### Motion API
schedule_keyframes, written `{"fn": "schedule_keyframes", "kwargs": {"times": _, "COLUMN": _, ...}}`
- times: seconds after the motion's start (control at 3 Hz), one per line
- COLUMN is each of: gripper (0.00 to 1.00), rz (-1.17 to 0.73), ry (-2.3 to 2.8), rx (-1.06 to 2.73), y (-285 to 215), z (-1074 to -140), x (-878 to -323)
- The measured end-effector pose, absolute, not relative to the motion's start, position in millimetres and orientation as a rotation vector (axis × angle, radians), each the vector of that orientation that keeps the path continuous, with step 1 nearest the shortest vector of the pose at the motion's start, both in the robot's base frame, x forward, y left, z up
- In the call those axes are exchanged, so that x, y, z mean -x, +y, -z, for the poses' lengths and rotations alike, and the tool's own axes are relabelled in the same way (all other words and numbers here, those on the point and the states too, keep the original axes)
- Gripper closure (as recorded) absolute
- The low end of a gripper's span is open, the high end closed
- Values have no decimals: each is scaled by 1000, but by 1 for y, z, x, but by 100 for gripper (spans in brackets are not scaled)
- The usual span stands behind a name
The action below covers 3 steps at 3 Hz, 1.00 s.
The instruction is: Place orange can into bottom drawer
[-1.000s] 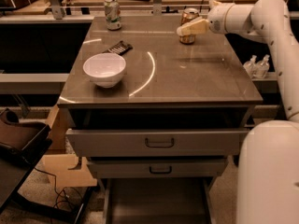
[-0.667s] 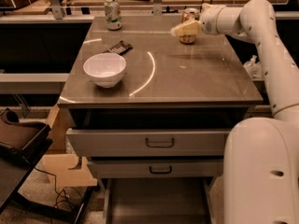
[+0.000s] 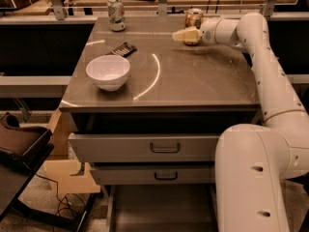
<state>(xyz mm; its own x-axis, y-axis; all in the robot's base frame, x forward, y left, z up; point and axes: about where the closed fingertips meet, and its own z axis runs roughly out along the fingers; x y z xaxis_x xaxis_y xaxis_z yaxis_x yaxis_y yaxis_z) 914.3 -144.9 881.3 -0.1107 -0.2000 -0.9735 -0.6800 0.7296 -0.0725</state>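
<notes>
The orange can (image 3: 194, 17) stands upright at the far right of the grey cabinet top (image 3: 193, 81). My gripper (image 3: 187, 35) is at the can's lower front, reaching in from the right on the white arm (image 3: 260, 57), and covers the can's lower part. The bottom drawer (image 3: 159, 211) is pulled out below the two upper drawers, and its plain grey floor shows bare.
A green-and-white can (image 3: 116, 13) stands at the far left of the top. A white bowl (image 3: 108, 72) and a small dark object (image 3: 122, 49) sit on the left half. My white base (image 3: 251, 182) fills the lower right. A brown seat (image 3: 19, 144) and cardboard (image 3: 67, 178) are at the left.
My arm has swung left, and the gripper has moved left along the far edge, up against the orange can. The bowl and the drawers have not moved.
</notes>
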Motion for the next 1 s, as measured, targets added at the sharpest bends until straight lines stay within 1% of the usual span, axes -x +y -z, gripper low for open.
{"fn": "schedule_keyframes", "kwargs": {"times": 1.0, "gripper": 87, "rz": -485, "ry": 1672, "rx": 721, "y": -135, "z": -874, "x": -917}}
